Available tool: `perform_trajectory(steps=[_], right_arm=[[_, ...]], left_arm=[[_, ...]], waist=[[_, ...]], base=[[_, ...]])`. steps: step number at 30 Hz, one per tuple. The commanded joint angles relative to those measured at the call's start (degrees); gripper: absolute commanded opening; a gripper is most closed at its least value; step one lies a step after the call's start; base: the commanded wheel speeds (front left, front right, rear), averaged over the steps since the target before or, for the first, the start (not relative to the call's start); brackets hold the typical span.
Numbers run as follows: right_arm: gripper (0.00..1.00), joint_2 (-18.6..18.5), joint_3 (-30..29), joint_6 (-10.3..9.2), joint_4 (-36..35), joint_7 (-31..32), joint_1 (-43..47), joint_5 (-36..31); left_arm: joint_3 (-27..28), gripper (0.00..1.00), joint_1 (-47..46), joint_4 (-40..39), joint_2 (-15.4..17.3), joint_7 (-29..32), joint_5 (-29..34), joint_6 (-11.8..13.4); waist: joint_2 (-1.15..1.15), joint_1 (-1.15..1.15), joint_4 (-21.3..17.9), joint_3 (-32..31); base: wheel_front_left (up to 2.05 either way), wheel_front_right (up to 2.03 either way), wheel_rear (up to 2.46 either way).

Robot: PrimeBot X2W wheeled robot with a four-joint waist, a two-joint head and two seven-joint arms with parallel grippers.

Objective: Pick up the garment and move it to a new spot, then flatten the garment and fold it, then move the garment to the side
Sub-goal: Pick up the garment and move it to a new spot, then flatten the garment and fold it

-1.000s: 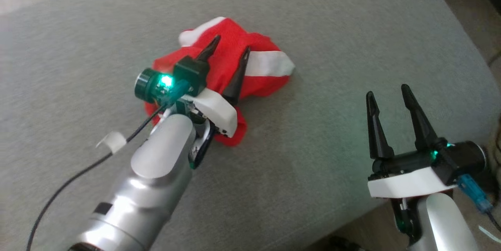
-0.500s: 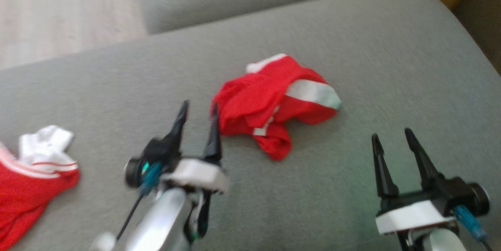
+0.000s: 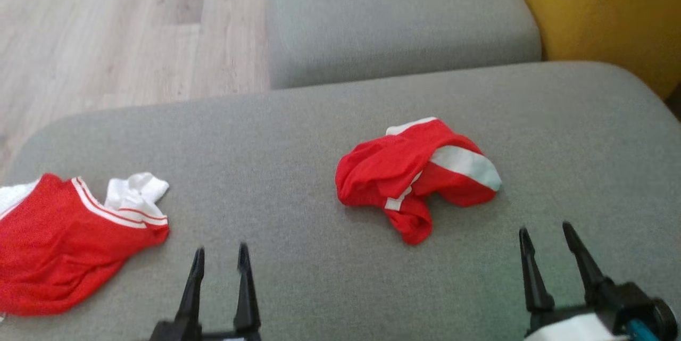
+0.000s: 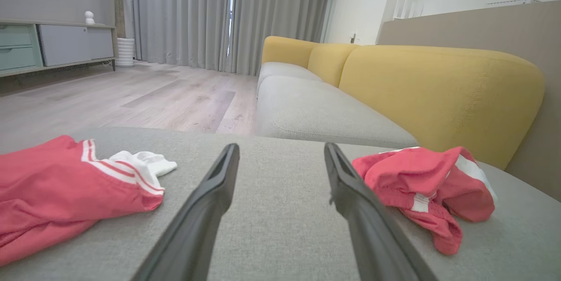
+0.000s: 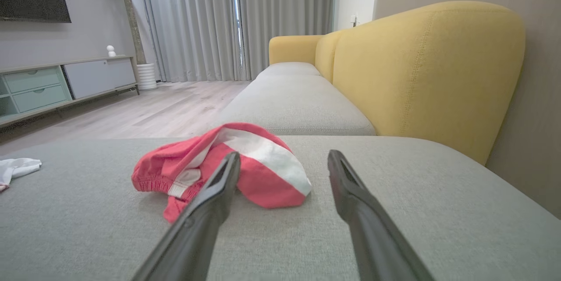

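Note:
A crumpled red garment (image 3: 393, 171) with a white band lies in a heap on the grey seat cushion (image 3: 266, 144). It also shows in the left wrist view (image 4: 416, 176) and the right wrist view (image 5: 184, 162). My left gripper (image 3: 221, 248) is open and empty near the cushion's front edge, well to the left of the heap (image 4: 281, 146). My right gripper (image 3: 545, 227) stands open and empty just right of and nearer than the heap (image 5: 285, 154). Neither gripper touches cloth.
A second red garment with white trim (image 3: 64, 245) lies spread at the cushion's left end (image 4: 52, 184). Another grey cushion (image 3: 393, 16) adjoins at the back. The yellow backrest (image 3: 601, 6) rises on the right, and wooden floor (image 3: 106, 38) lies beyond the left edge.
My left gripper, open above the crumpled garment a second ago, has drawn back to the front edge. The head camera has shifted, bringing the second garment and floor into view.

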Motion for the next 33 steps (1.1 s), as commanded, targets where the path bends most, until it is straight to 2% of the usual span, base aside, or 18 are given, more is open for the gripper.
perform_trajectory(steps=[1,15,27,33], right_arm=[[1.0,-0.3,1.1,0.42,-1.6,-0.2,-1.0,-0.2],[1.0,-0.3,1.9,0.42,-1.2,-0.2,-0.2,-0.1],[1.0,-0.3,2.1,0.42,-1.3,-0.2,-0.3,0.4],[1.0,-0.3,2.5,0.42,-1.5,-0.2,-0.6,0.0]], left_arm=[[2.4,1.0,-1.1,-2.2,-0.5,-0.5,0.6,-0.2],[3.5,1.0,1.6,-2.0,-1.3,-0.5,2.9,-1.3],[2.7,1.0,1.3,-1.6,-1.3,-0.5,3.1,-0.8],[2.0,1.0,1.4,-0.8,-1.3,-0.5,0.6,-0.8]], waist=[[0.0,0.02,0.8,-1.0],[0.0,0.02,1.4,-1.6],[0.0,0.02,1.1,-1.7],[0.0,0.02,0.6,-1.1]], base=[[0.0,0.0,0.0],[0.0,0.0,0.0],[0.0,0.0,0.0],[0.0,0.0,0.0]])
